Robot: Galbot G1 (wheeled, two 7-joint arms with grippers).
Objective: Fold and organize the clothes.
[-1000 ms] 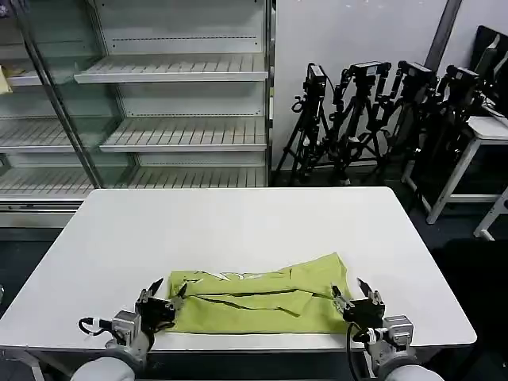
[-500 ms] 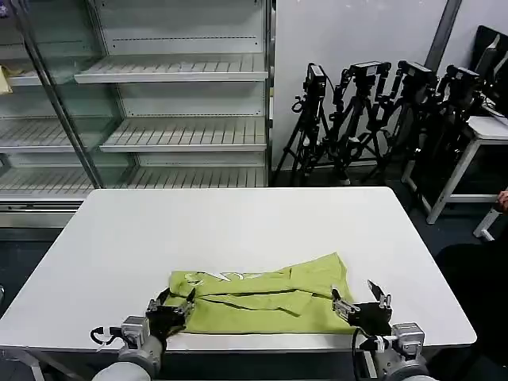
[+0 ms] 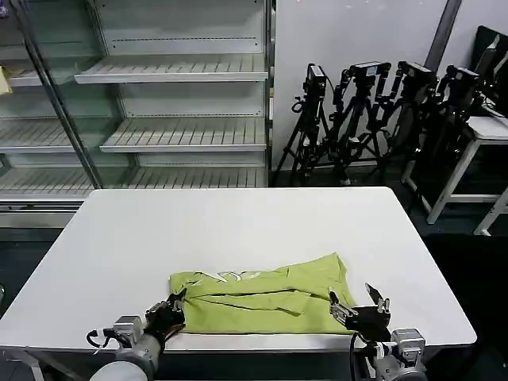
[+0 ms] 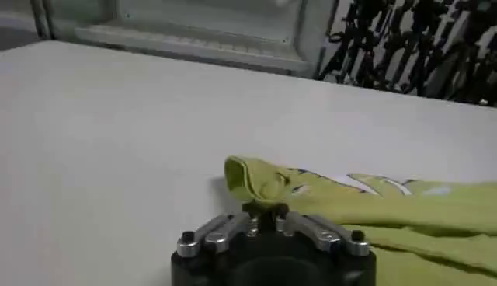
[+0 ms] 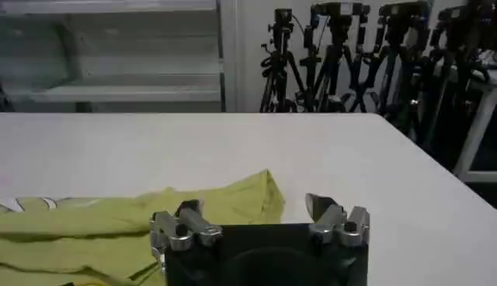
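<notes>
T-shirt: lime T-shirt (image 3: 258, 300) lies on the white desk (image 3: 238, 226), already gathered into a rumpled band along the desk's near edge.
Left gripper: left gripper (image 3: 168, 311) sits at the shirt's left end, jaws drawn together at the hem; cloth is pinched.
Right gripper: right gripper (image 3: 358, 308) sits at the shirt's right end, jaws apart, one fingertip above the cloth and one beyond its edge.
Progress: roughly one lengthwise fold made; crosswise folds and tidying seem left.
</notes>
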